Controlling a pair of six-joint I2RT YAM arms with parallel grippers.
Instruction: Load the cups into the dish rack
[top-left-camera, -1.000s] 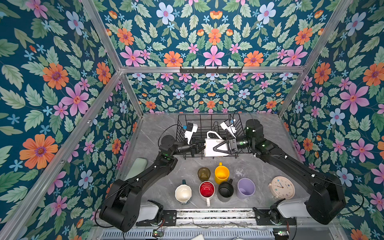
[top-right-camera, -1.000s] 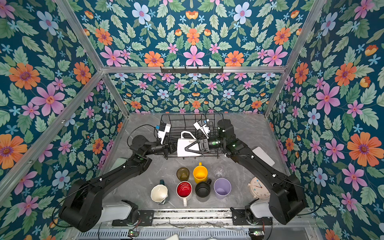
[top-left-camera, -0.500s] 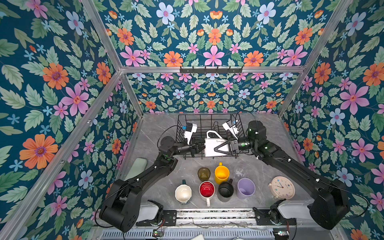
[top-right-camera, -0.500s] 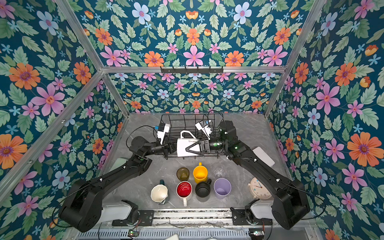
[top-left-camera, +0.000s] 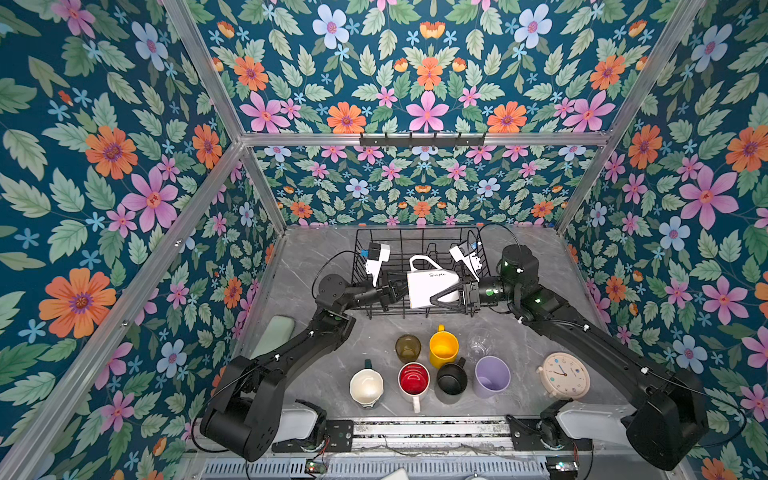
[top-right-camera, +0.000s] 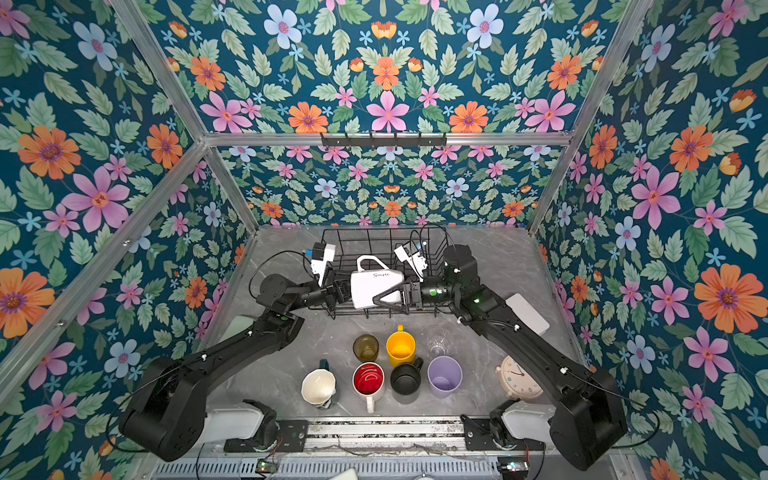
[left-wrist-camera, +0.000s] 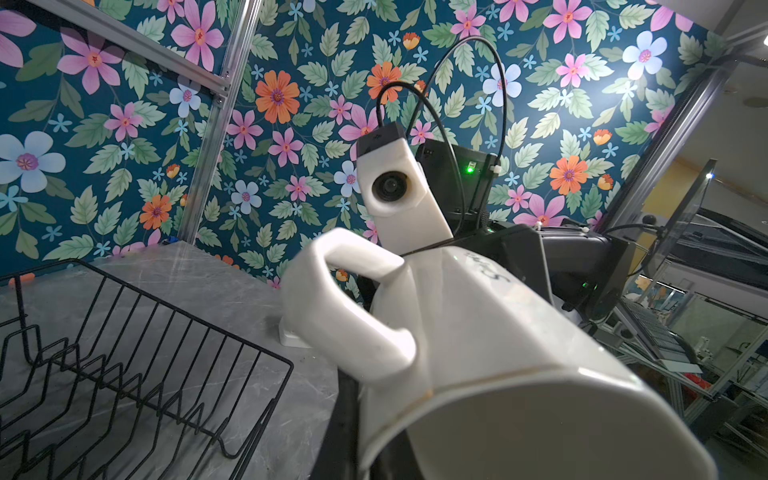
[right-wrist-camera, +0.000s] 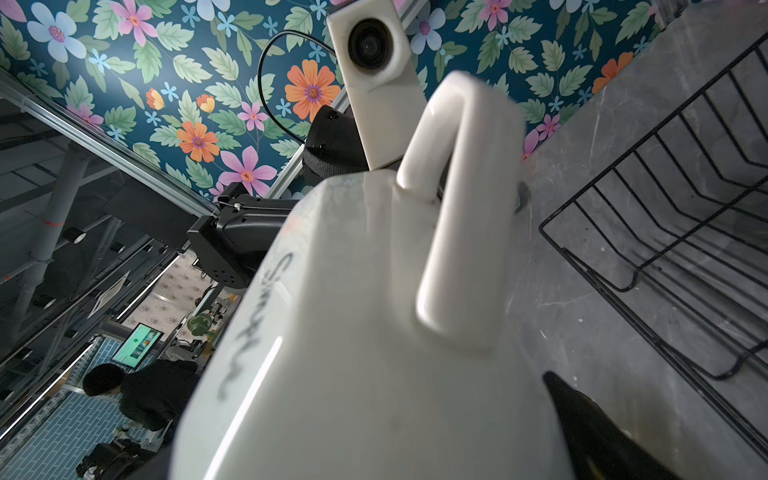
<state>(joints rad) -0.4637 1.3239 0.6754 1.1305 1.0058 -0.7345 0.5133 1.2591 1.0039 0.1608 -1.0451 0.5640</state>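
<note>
Looks like a handover: white faceted mug (top-left-camera: 428, 286) held sideways above dish rack (top-left-camera: 415, 229). Left claw (top-left-camera: 401, 288) pinched tight on its rim, right claw (top-left-camera: 433, 297) spread wide round base (contact probably none). Next: right closes, left releases.

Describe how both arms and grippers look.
The left arm and right arm are matte black with rounded joints. Each wrist carries a white camera block and thin black cable. Green lights dot the right arm. The left gripper and right gripper are black too.
</note>
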